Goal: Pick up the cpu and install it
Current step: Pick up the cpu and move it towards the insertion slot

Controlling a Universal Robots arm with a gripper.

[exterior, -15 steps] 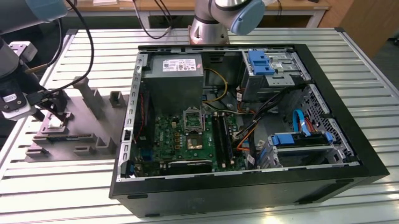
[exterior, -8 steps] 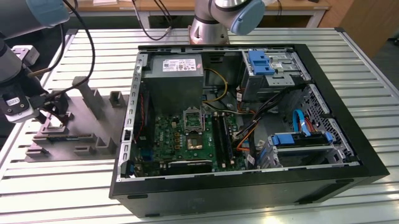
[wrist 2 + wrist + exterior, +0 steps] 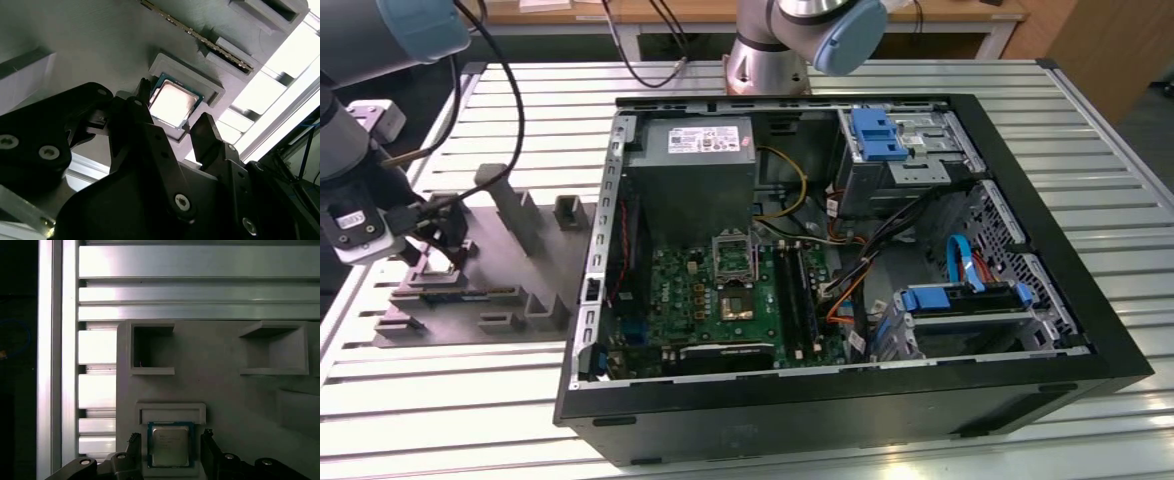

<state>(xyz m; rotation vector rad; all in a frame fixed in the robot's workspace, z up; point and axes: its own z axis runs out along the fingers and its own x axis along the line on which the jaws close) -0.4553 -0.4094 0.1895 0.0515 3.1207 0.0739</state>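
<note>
The cpu (image 3: 170, 446) is a small square chip with a silvery top, lying flat in a shallow raised seat of the grey fixture plate (image 3: 225, 395). In both wrist views my gripper (image 3: 170, 440) stands open just above it, one black finger (image 3: 134, 442) on each side of the chip with a small gap to its edges. The second wrist view shows the cpu (image 3: 172, 104) bright between the fingers (image 3: 204, 126). In the exterior view my gripper (image 3: 434, 232) hangs low over the fixture plate (image 3: 494, 265) at that view's left. The motherboard socket (image 3: 735, 300) lies inside the open computer case (image 3: 1067, 330).
Upright grey blocks (image 3: 520, 215) and pockets (image 3: 152, 350) rise from the fixture plate around the gripper. The case holds a grey power supply (image 3: 700, 170), blue drive brackets (image 3: 878, 135), cables and memory slots. A second arm's base (image 3: 767, 55) stands behind the case on the slatted aluminium table (image 3: 440, 400).
</note>
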